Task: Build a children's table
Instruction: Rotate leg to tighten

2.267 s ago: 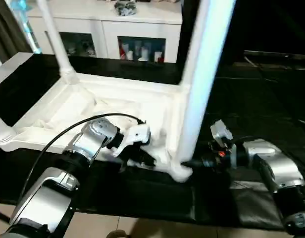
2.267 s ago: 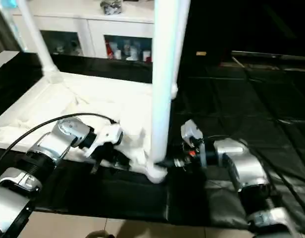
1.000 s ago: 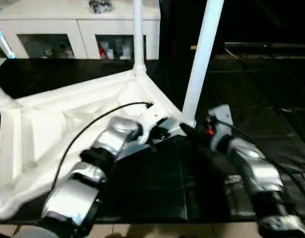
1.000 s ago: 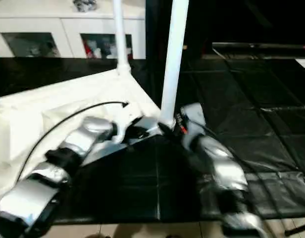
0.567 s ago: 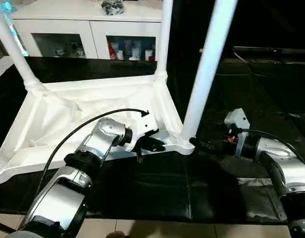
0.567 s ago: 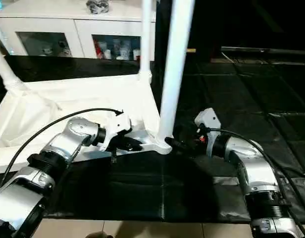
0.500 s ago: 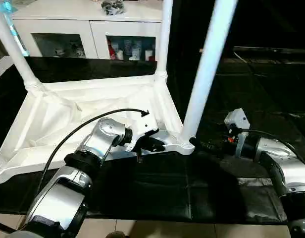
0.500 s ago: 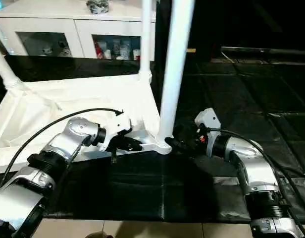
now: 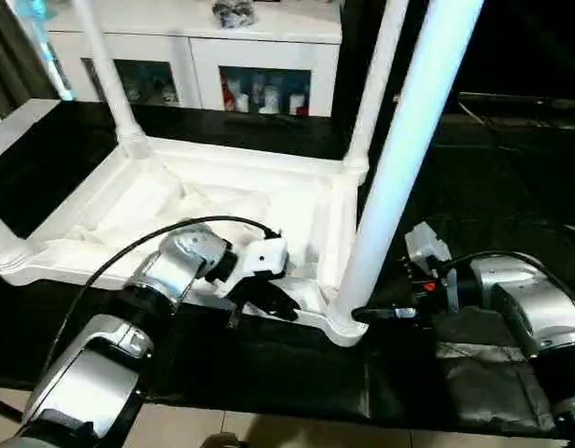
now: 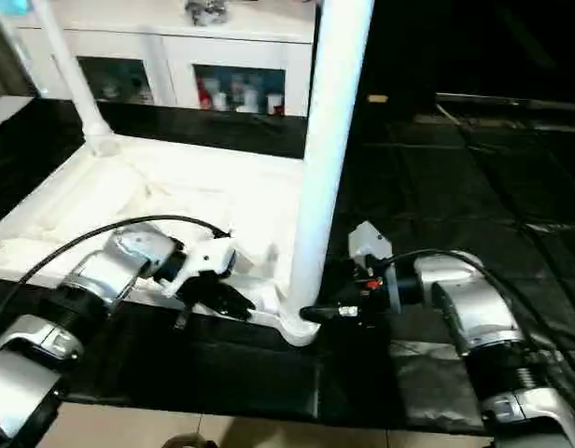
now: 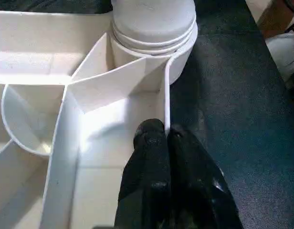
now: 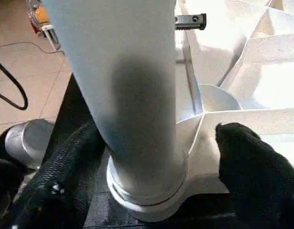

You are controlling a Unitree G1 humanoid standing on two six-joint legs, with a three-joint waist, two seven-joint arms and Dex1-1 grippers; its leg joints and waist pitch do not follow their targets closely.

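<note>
Tabletop [image 9: 222, 210] lies upside down on the black mat [image 9: 269, 359], its legs up in the corner sockets; nearest leg [image 9: 399, 159] is my landmark. My left pincer [image 11: 165, 136] is pinched shut on the tabletop's thin rim wall just beside that leg's socket; my right pincer [image 12: 161, 157] stands spread wide around the leg's base, gripping nothing. Risk, I judge: the rim may flex or slip if I pull, and the leg, if poorly seated, could tilt out.
</note>
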